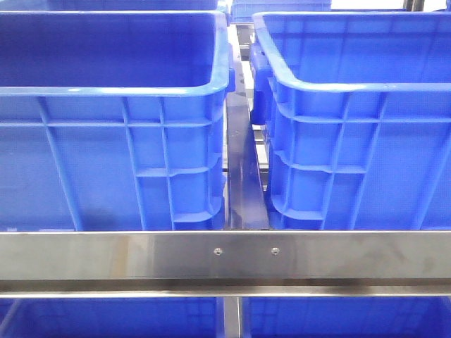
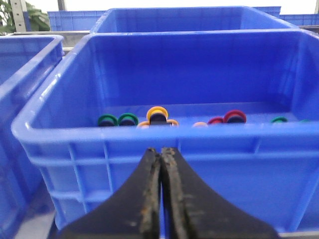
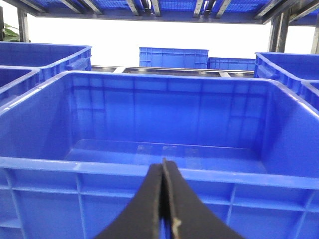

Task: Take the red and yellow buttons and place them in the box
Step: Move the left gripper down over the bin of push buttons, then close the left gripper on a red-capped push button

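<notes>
Black left end effector (image 2: 161, 154), closed, faces the button-filled crate (image 2: 149, 137).

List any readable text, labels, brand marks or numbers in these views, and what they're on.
None readable in any view.
Crates: plain blue ribbed walls, no label or moulded lettering visible.
Steel rail: two screws only, no marking.
Buttons: coloured tops, no print that can be made out.
Left gripper and right gripper: black jaws shut, no text.
</notes>
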